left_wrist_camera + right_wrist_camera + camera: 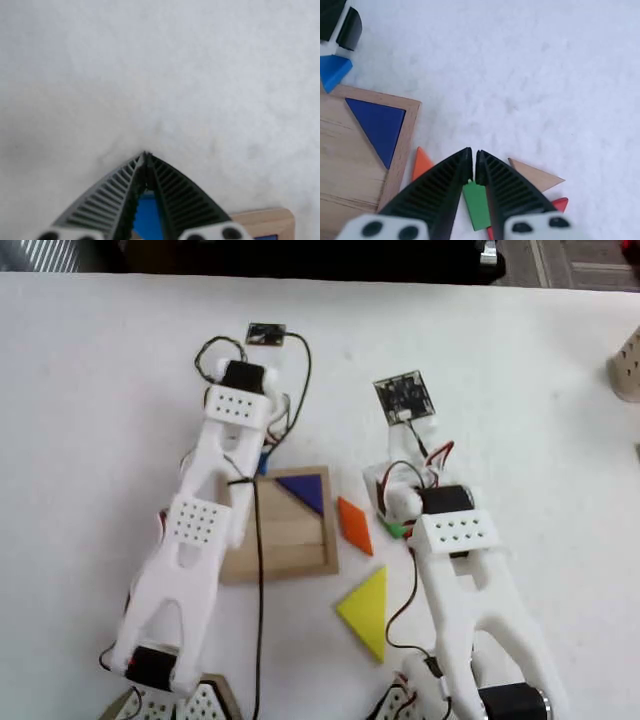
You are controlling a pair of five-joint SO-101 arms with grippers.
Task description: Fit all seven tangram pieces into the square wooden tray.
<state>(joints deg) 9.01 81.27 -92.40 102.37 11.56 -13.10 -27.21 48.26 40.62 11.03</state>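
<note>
Beside tray [290, 542], orange parallelogram [355, 525] lies long axis roughly along its edge; dark blue triangle [305, 490] fills one corner. Left end effector [145, 156] jaws together over blue piece [147, 215]; right end effector [473, 152] likewise over green piece [477, 202].

Robotics lab, bare circuit boards [405, 397], white table [100, 390]

Tray [290, 536] between left tool [145, 159] and right tool [473, 154], first piece [147, 216] in the left tool at the tray's edge, second piece [476, 202] under the right tool, parallelogram [354, 525] between tray and right tool, triangle [305, 490] inside tray.
</note>
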